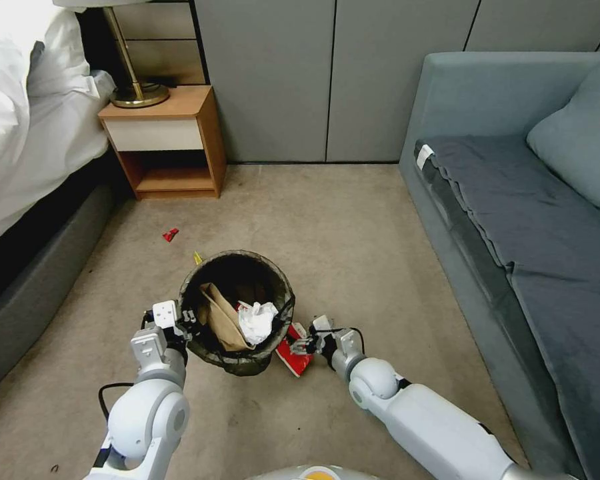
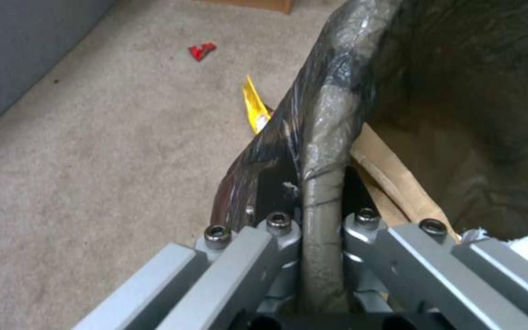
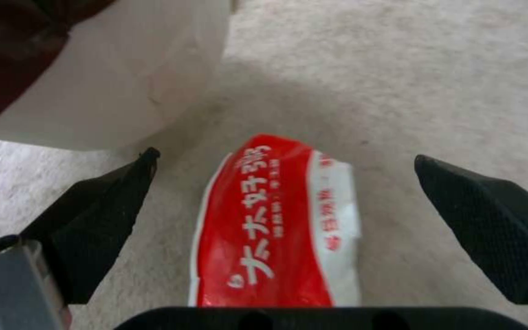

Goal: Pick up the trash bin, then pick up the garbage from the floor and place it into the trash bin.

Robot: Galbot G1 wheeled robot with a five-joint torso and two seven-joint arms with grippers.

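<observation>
Left gripper (image 2: 322,229): clamped tight on the lined rim of the small round white plastic trash bin (image 1: 237,313), holding it at the robot's near-left side of the bin.
Trash bin: upright over the beige carpet (image 1: 353,227), dark bag liner folded over its rim; whether its base touches the floor, I cannot tell.
Inside the bin: a crumpled brown paper bag (image 1: 221,319) and a wad of white tissue (image 1: 257,321), side by side.
Right gripper (image 3: 282,201): fingers spread wide, low over the carpet, straddling a flat red-and-white wrapper (image 3: 279,224) without touching it.
Red-and-white wrapper: flat on the floor, just beside the bin's right wall.
Yellow foil wrapper (image 2: 255,106): on the carpet right behind the bin's far-left rim.
Tiny red scrap (image 1: 171,234): farther off, towards the wooden nightstand (image 1: 163,143).
</observation>
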